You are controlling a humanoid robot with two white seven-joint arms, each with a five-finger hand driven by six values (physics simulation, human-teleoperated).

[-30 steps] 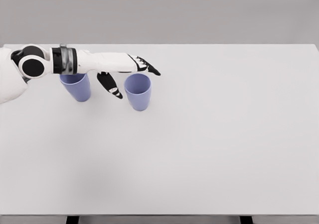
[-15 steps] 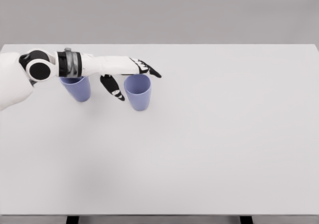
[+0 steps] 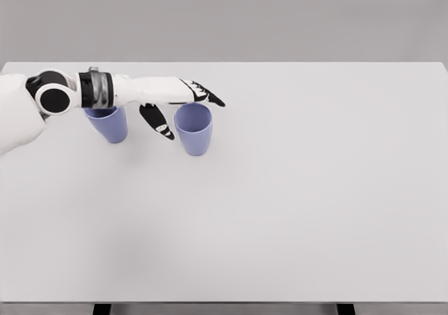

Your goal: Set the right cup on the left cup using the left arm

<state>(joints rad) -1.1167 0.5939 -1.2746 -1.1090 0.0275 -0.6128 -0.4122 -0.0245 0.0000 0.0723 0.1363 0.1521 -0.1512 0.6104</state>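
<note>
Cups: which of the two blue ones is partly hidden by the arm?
The left cup: the forearm crosses over its rim. The right cup shows its whole opening, with the open left hand reaching around it.

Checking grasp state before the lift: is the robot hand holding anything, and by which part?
Nothing is held. The left robot hand is open, fingers extended behind the right cup rim and thumb hanging on its left, not closed on it.

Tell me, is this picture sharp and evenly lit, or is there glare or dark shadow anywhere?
Head view: even, soft light with no glare on the white table; the two blue cups, right cup and left cup, cast barely any shadow. The left hand and the cup rims look slightly soft at the edges.
</note>
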